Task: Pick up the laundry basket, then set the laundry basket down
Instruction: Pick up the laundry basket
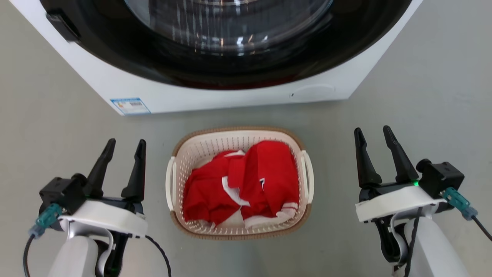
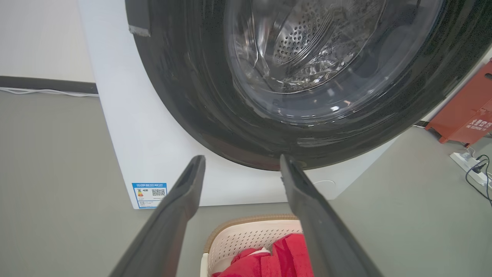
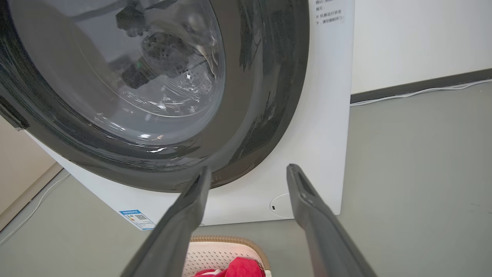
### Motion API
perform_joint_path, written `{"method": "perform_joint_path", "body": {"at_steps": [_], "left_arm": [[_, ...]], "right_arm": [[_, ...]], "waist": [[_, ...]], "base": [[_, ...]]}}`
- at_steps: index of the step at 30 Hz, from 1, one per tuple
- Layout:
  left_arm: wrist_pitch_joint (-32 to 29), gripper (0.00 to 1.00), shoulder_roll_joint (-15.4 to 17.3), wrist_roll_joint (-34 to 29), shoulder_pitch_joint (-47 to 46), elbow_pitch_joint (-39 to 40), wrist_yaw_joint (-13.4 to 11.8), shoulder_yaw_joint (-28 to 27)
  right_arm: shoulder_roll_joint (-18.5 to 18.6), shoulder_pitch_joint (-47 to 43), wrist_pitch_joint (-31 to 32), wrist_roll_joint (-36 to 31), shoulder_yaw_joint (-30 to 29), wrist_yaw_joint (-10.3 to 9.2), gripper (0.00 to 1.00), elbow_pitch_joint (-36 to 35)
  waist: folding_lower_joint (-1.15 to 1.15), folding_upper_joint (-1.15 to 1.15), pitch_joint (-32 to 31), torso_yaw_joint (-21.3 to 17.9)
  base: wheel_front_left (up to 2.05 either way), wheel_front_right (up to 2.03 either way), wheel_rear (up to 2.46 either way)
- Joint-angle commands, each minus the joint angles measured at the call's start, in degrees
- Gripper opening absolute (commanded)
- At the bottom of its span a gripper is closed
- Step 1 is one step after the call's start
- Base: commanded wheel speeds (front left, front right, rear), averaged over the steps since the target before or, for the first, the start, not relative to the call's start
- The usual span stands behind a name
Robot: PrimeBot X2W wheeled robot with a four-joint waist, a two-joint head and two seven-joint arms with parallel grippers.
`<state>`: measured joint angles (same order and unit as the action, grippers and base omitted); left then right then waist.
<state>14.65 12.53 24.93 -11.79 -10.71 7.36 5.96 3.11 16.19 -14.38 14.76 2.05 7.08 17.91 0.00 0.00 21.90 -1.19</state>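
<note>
Sitting on the grey floor [image 1: 57, 115], close in front of the white washing machine [image 1: 230, 96], the laundry basket [image 1: 207, 148] holds crumpled red and white clothing [image 1: 246, 181]. The left gripper [image 1: 127, 141] hovers to its left and the right gripper [image 1: 372, 129] to its right. Both are clear of the handles, fingers spread wide and empty.
</note>
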Motion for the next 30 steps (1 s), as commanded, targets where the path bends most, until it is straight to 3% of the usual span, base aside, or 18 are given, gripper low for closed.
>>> {"method": "perform_joint_path", "body": {"at_steps": [1,11,30], "left_arm": [[0.3,1.0,1.7,0.8,-2.6,0.2,0.1,-1.4],[0.3,1.0,4.0,5.1,-10.5,-8.2,0.1,3.0],[0.3,1.0,5.6,12.0,-25.3,-25.9,0.1,14.9]], "right_arm": [[-0.2,1.4,-0.6,-0.2,1.4,0.41,1.0,-0.3],[-0.2,6.1,-0.6,1.0,2.5,0.41,1.0,5.1],[-0.2,17.0,-0.6,4.2,7.1,0.41,1.0,23.0]], "waist": [[0.0,0.0,2.9,0.2],[0.0,0.0,11.1,1.0],[0.0,0.0,23.2,2.0]], "base": [[0.0,0.0,0.0],[0.0,0.0,0.0],[0.0,0.0,0.0]]}}
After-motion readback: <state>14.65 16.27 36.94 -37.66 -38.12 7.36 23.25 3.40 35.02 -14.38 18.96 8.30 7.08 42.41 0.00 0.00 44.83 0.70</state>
